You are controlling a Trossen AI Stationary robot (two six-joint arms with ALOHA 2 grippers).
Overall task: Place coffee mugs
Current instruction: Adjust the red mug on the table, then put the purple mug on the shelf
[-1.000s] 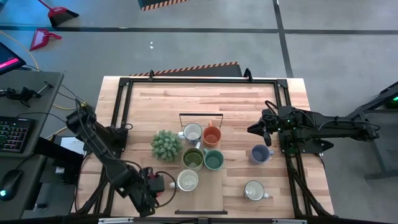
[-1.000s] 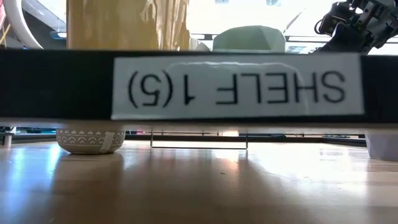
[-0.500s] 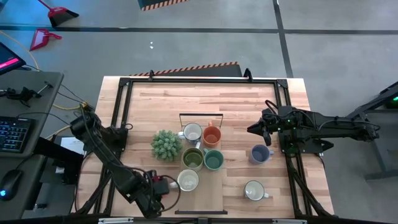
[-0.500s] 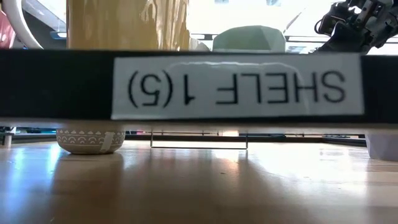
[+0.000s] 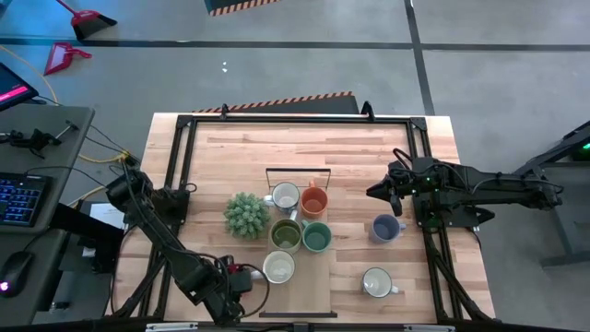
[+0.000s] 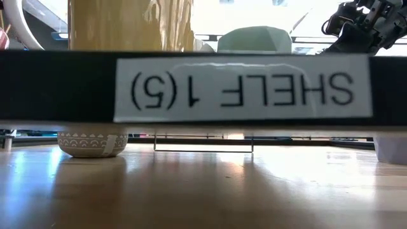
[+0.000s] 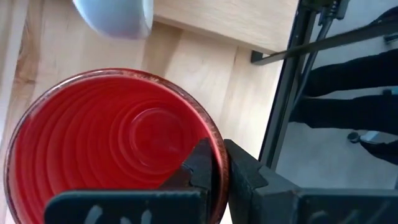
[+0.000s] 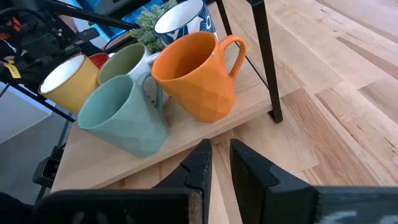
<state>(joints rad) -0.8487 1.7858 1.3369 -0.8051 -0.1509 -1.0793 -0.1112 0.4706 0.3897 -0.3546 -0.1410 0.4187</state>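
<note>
Red ribbed ceramic mug (image 7: pixel 118 146) sits at the table's near-left edge, your left gripper (image 7: pixel 216 171) pinched on just its rim, so it could swing, slip, or clip the neighbouring cream-white mug (image 5: pixel 278 266). Your right gripper (image 8: pixel 219 163) waits mid-right, fingers slightly apart, empty.

A robotics lab test bay

The butcher-block tabletop (image 5: pixel 350 148) sat in a black metal frame (image 5: pixel 184 157) on a grey concrete floor (image 5: pixel 277 65) marked with striped hazard tape (image 5: pixel 286 101); a desk with a keyboard (image 5: pixel 20 198) and mouse (image 5: pixel 16 275) stood beside it.
</note>
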